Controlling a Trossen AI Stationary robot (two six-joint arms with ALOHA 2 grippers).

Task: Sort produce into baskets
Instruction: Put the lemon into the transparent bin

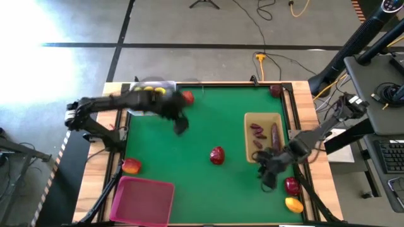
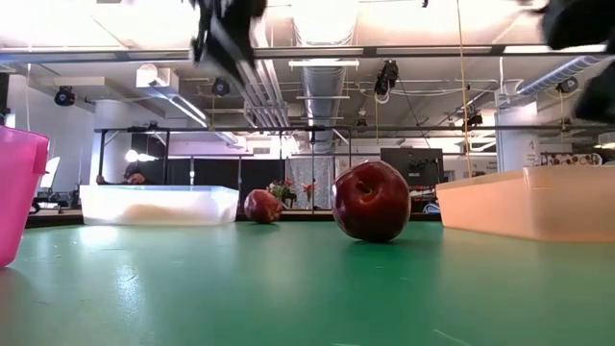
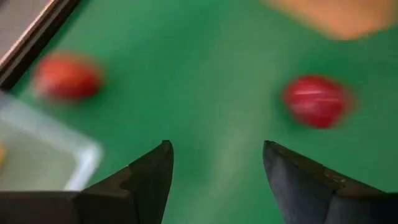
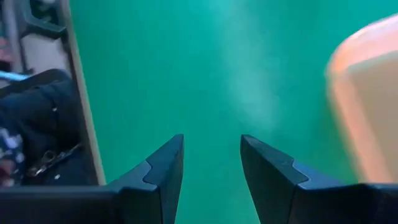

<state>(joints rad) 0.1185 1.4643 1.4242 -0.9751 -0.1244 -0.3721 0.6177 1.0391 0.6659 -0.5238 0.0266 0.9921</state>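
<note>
My left gripper (image 1: 181,126) is open and empty above the green mat, just off the clear bin (image 1: 151,94) that holds yellow lemons (image 1: 151,90). A red fruit (image 1: 187,97) lies beside that bin. A dark red fruit (image 1: 217,154) lies mid-table; it also shows in the left wrist view (image 3: 316,101) ahead of the fingers. My right gripper (image 1: 268,180) is open and empty, just off the near end of the tan tray (image 1: 265,120), which holds dark purple pieces (image 1: 257,131). A red fruit (image 1: 291,185) and a lemon (image 1: 293,204) lie near it.
The magenta bin (image 1: 142,200) stands at the near left, with a red-orange fruit (image 1: 131,166) beside it. A dark red fruit (image 1: 275,90) lies at the far right corner. A wooden frame (image 1: 208,84) rims the mat. The mat's middle is bare green but for a dark red fruit.
</note>
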